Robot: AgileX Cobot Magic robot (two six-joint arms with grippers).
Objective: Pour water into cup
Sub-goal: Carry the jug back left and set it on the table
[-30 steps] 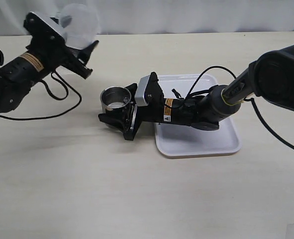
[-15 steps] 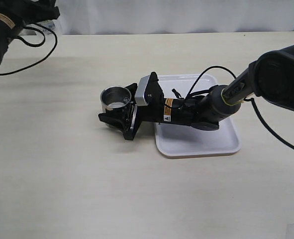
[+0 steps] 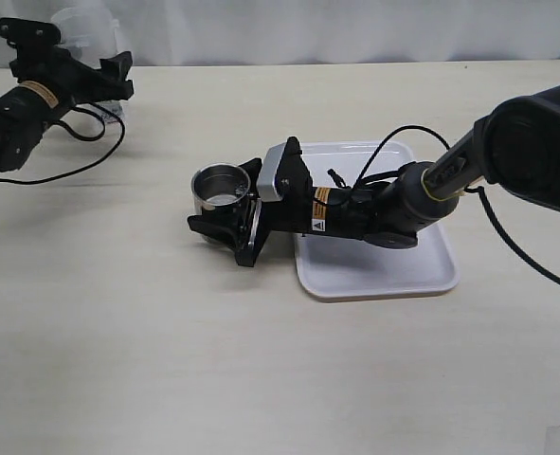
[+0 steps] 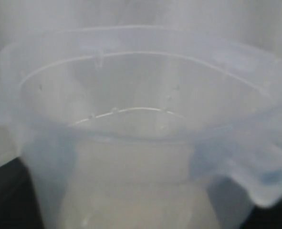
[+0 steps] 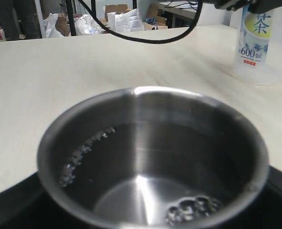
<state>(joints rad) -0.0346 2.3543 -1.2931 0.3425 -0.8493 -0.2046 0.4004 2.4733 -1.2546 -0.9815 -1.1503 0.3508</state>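
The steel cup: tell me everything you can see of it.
The cup is a small straight-sided tumbler of brushed grey metal, shiny rim, no handle. It stands upright on the table, just left of the white tray in the exterior view, not on it. Water with bubbles along the wall fills much of the inside. The right gripper has a finger on either side, apparently clasping it. The left gripper holds the jug far off.

Entry: the cup is a small straight-sided steel tumbler, brushed grey, with a shiny rim and no handle. It stands upright on the table, mouth up, just beside the white tray. Water fills much of the cup, with bubbles along the inner wall.
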